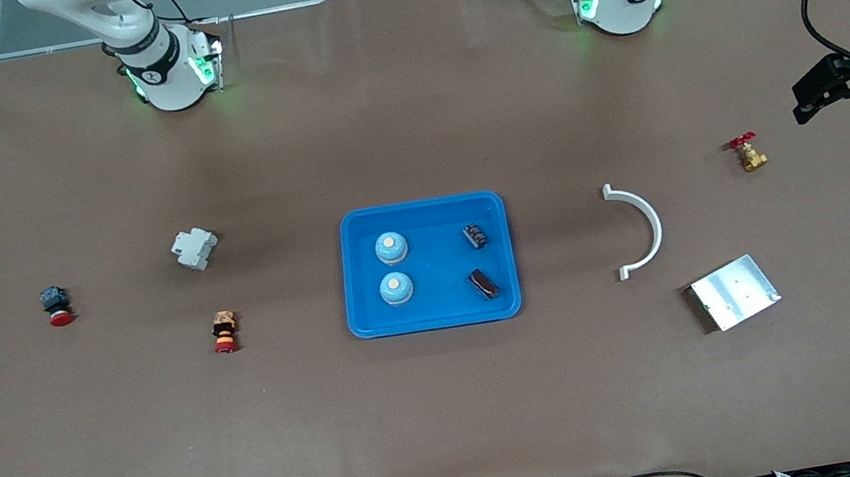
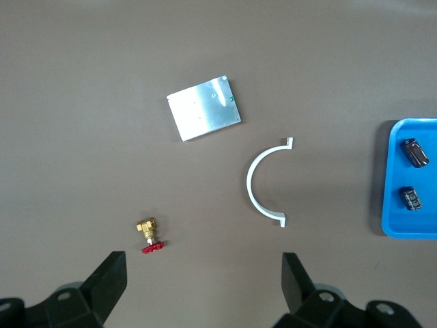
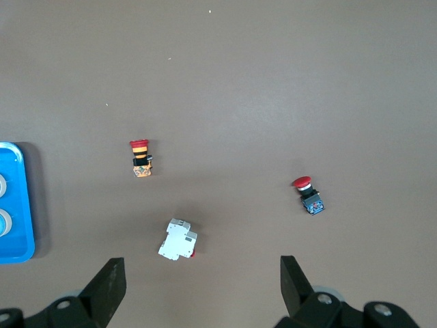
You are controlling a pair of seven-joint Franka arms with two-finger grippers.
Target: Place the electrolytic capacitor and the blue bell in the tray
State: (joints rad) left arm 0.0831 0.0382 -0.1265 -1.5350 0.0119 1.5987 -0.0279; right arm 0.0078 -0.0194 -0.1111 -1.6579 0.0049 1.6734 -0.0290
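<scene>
Blue tray (image 1: 438,317) holding 2 blue bells (image 1: 391,248) and 2 electrolytic capacitors (image 1: 475,236); looks finished, nothing left. Left gripper (image 2: 201,280) and right gripper (image 3: 201,280) spread wide, empty, well apart from tray, parked at table ends.

The left gripper (image 2: 203,287), jaws spread, hangs near brass valve (image 2: 148,234), well away from tray (image 2: 395,205).
</scene>
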